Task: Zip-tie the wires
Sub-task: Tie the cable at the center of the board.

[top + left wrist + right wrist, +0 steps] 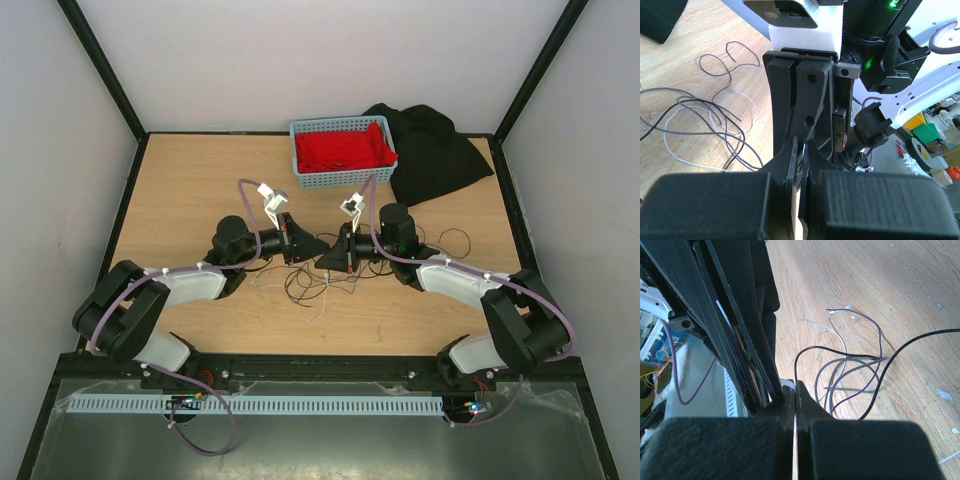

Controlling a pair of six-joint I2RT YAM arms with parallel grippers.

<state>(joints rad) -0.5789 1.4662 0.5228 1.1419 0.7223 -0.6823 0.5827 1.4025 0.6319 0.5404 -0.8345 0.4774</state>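
Left gripper (298, 245): meets the other arm tip to tip over the middle of the surface (200, 190). Its fingers are pressed nearly together. The left wrist view shows a pale sliver in the slit, but I cannot tell whether that is the tie.
Right gripper (335, 258): fingers together, apparently clamped on the zip tie (786, 385). A thin white line runs up the seam and a short white curve shows at the tips.
Wires (305, 285): a loose, unbundled tangle on the surface, just below and nearer the bases than the two tips. One black strand arcs up close to the right tips.
Stage: probably passing or threading the tie. No loop around the strands is visible.
Risk, slip: the tie is thin and stiff and held by a sliver, so a small misalignment between the tips could twist it out.
Risk, miss: the strands lie spread out, so a closing loop may catch only some of them.
Risk, snag: the strand near the tips could get pinched and drag the tangle.
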